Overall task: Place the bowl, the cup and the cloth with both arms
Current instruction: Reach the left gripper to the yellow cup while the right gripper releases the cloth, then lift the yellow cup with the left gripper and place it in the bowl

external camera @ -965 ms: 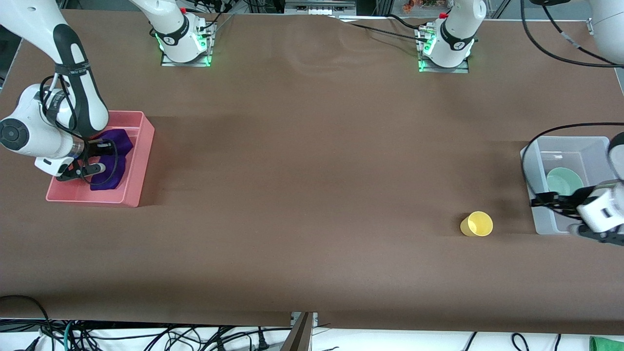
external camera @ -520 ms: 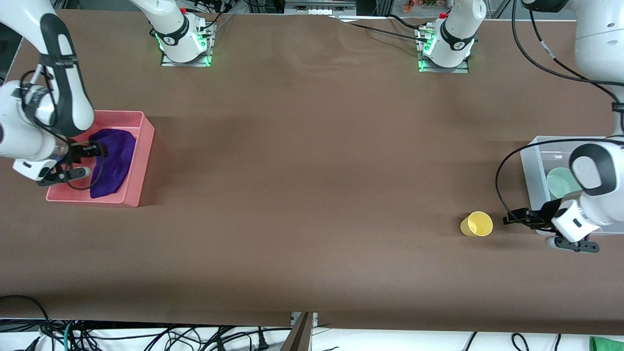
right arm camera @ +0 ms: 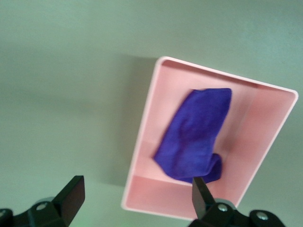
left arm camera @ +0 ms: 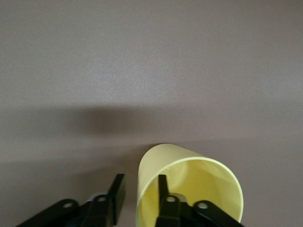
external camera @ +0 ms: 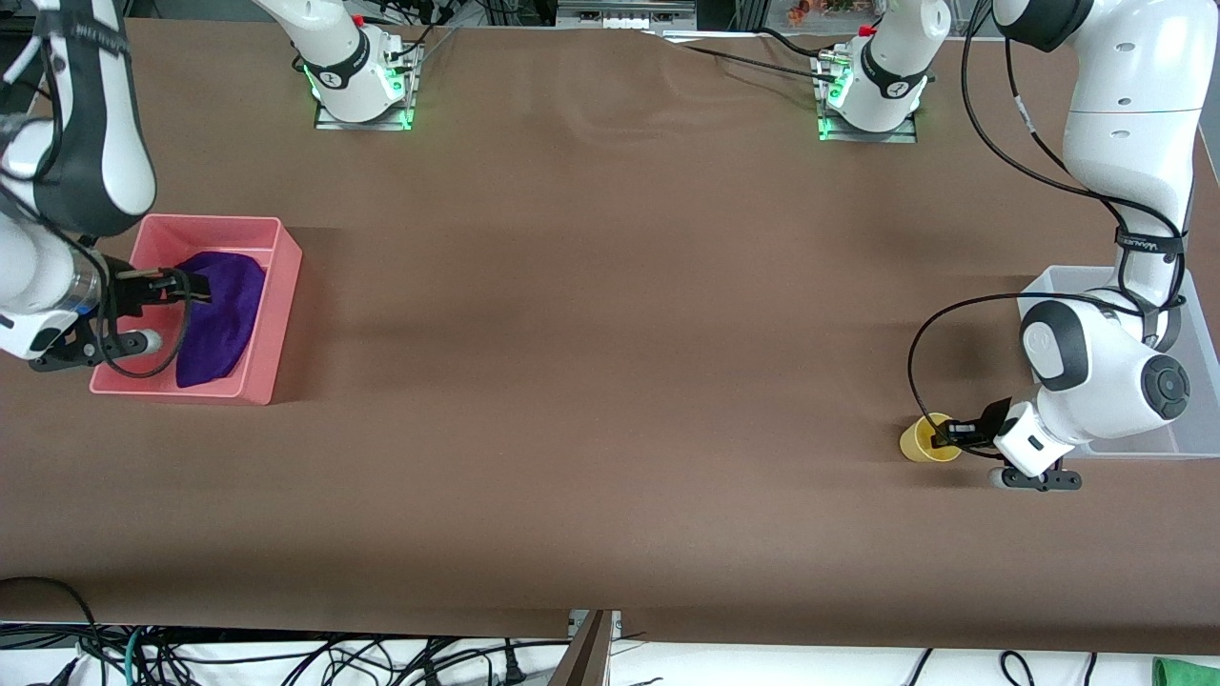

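Note:
The yellow cup (external camera: 923,441) stands on the brown table next to the grey bin (external camera: 1053,284). My left gripper (external camera: 945,435) is closing at the cup's rim. In the left wrist view, one finger is inside the cup (left arm camera: 199,184) and the other is outside its wall, so the gripper (left arm camera: 140,187) straddles the wall. The purple cloth (external camera: 227,312) lies in the pink bin (external camera: 278,314). My right gripper (external camera: 191,284) is open and empty above it. The right wrist view shows the cloth (right arm camera: 196,137) in the bin (right arm camera: 144,142) below the gripper (right arm camera: 136,189). The mint-green bowl is hidden by the left arm.
The pink bin stands at the right arm's end of the table and the grey bin at the left arm's end. The two arm bases (external camera: 360,90) (external camera: 869,105) stand along the table's edge farthest from the front camera.
My left gripper has moved from over the grey bin down to the yellow cup's rim. My right gripper has let go of the cloth and lifted up out of the pink bin.

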